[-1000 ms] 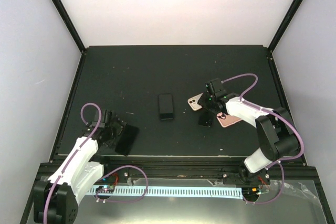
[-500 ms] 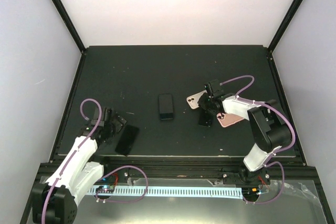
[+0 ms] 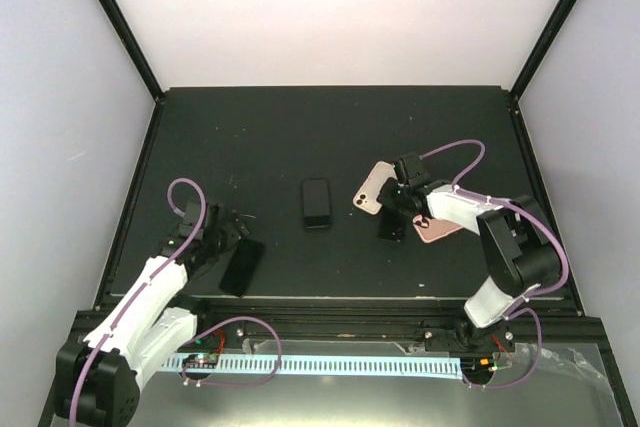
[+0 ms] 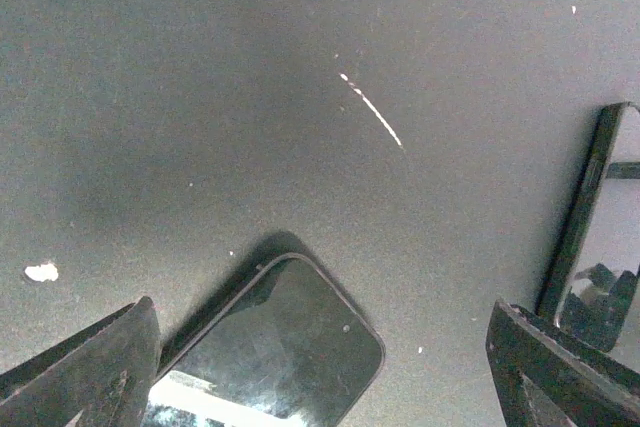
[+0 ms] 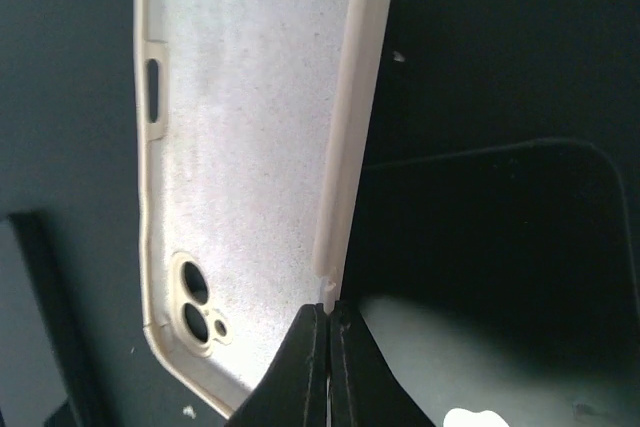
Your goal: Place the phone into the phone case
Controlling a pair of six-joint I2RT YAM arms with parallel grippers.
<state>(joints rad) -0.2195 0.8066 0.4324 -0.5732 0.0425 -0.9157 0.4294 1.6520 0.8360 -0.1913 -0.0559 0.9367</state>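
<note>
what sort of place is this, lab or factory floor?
Probably a lab test cell: black table boxed in by plain white walls and black corner posts, left arm and right arm bolted at its near edge.

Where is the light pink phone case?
From above, the case is right of centre, its rim pinched by the right gripper, near the pink phone.

Nothing readable is showing in any view. No words, brand marks or numbers are appearing on the pale phone case (image 5: pixel 250 147), the dark phone (image 4: pixel 270 357) at the near left, or the tabletop (image 3: pixel 250 137). A small white mark (image 5: pixel 468 417) at the bottom edge of the right wrist view is showing too little to read.
</note>
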